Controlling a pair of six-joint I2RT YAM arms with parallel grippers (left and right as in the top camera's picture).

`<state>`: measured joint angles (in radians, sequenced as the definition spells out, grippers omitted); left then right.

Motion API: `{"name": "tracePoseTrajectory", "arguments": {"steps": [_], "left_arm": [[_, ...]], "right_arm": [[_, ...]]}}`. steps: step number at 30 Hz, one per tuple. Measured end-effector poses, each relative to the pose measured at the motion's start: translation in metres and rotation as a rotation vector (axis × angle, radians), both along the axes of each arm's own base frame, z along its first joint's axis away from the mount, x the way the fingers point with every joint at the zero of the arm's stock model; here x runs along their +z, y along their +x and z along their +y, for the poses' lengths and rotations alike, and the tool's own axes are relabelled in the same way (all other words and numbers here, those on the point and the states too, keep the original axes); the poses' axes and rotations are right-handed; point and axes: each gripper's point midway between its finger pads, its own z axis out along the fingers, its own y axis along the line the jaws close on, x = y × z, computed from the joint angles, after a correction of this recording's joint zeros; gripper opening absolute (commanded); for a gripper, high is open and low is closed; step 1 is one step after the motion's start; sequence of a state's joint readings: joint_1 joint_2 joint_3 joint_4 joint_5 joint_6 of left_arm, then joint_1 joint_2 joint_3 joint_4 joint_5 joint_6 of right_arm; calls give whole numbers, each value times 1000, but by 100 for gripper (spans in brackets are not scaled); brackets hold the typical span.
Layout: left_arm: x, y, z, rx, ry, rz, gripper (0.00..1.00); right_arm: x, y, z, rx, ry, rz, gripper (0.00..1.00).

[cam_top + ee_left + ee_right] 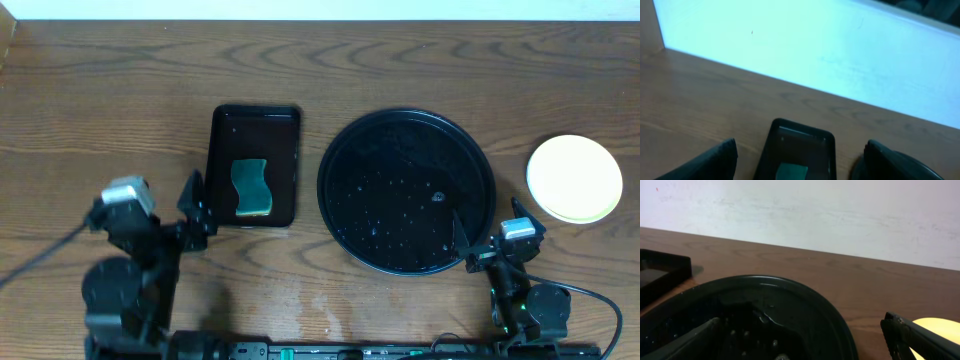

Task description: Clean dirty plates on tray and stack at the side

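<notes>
The round black tray [405,118] sits right of centre, wet with water drops, with no plate on it. A pale yellow plate [574,176] lies on the table to its right; a faint greenish rim shows under its near edge, and I cannot tell how many plates lie beneath. My right gripper [487,222] is open and empty at the tray's near right rim. In the right wrist view the tray [790,297] fills the space between my open fingers [802,340], with the yellow plate [940,326] at the right edge. My left gripper [196,205] is open and empty.
A small rectangular black tray [256,122] holds a green and yellow sponge [251,187] left of the round tray. In the left wrist view this tray [801,137] and sponge [792,172] lie between my left fingers [800,165]. A white wall stands behind the table.
</notes>
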<state>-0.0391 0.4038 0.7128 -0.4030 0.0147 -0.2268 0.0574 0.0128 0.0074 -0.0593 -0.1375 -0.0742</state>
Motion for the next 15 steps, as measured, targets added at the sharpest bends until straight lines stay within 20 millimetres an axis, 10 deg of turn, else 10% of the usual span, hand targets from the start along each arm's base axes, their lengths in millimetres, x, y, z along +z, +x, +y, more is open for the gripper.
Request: {"name": "tracePoseTrajectory", "arguments": {"steps": [15], "left_arm": [[-65,-11,1,-4,18,-190,82]], "right_arm": [[0,0,0,0,0,0,99]]}}
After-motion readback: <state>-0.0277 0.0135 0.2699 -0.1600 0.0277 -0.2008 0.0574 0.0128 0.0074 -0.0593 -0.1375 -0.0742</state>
